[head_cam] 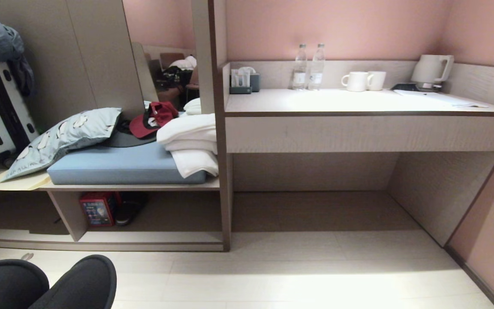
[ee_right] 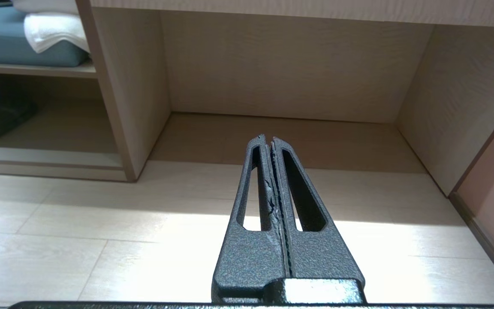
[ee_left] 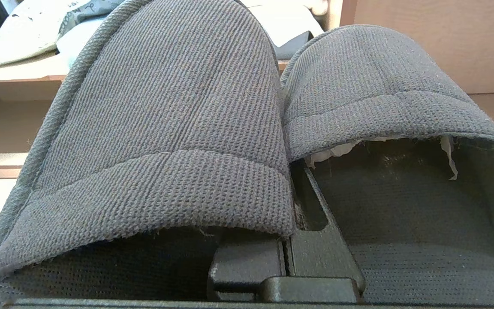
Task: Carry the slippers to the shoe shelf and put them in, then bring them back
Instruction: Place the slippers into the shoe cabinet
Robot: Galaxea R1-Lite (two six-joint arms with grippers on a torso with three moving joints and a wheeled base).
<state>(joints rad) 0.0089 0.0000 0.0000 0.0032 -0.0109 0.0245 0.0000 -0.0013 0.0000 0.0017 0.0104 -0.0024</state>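
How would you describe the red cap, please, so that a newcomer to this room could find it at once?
Start at the long grey-beige wooden desk and look left of its upright side panel to the pale blue padded bench cushion. Behind the cushion, between the patterned pillow and the stack of folded white towels, lies the dark red fabric cap, the only red thing up there.

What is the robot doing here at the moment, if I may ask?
The left claw is shut on the pair of dark slippers, holding them low in front of the robot. The shoe shelf lies ahead to the left, already holding a red box and another shoe. The right claw is shut and empty, pointing toward the desk recess.
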